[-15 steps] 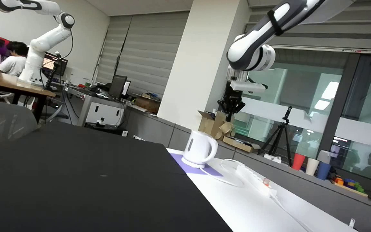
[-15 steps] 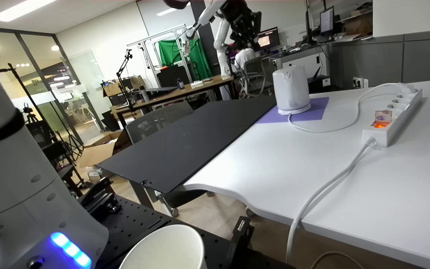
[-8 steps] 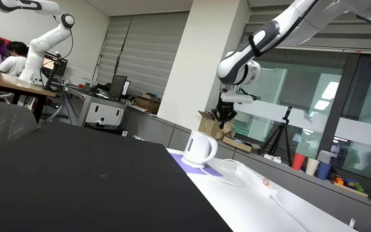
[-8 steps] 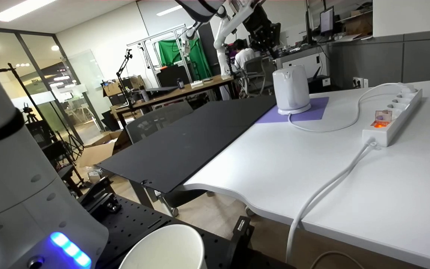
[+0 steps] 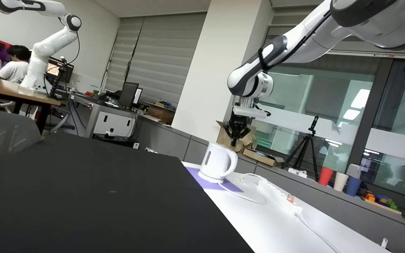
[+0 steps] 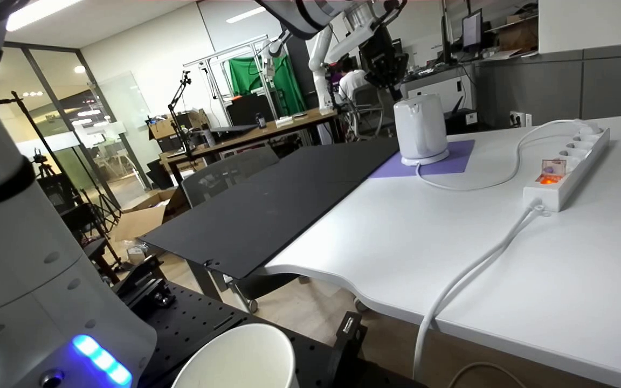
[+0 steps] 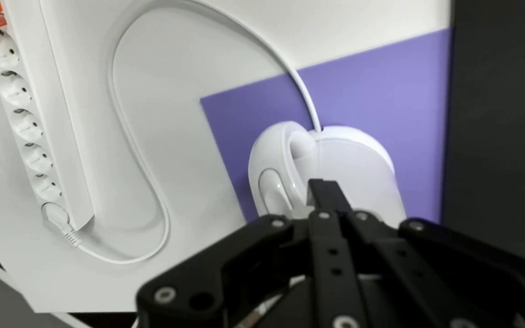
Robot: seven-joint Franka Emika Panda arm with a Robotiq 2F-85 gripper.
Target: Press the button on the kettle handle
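Gray blinds (image 5: 164, 63) are hanging in a room at the upper center of an exterior view, while a white table (image 5: 276, 232) is stretching across the lower right beside a black surface (image 5: 111, 211). Just below center, a white kettle (image 5: 213, 163) is standing upright on a purple mat (image 5: 206, 186). A white robot arm (image 5: 315, 31) is slanting in from the upper right, and its gripper (image 7: 329, 195) is hanging point-down near the kettle's top, jaws clenched together. In the wrist view, the handle (image 7: 266, 150) is showing an oval button (image 7: 274, 191) near mid-frame, with the gripper's tip appearing just to its right; whether tip and kettle are touching, the views are not revealing. A white cord (image 7: 167, 224) is running to a power strip (image 7: 55, 136) at the left.
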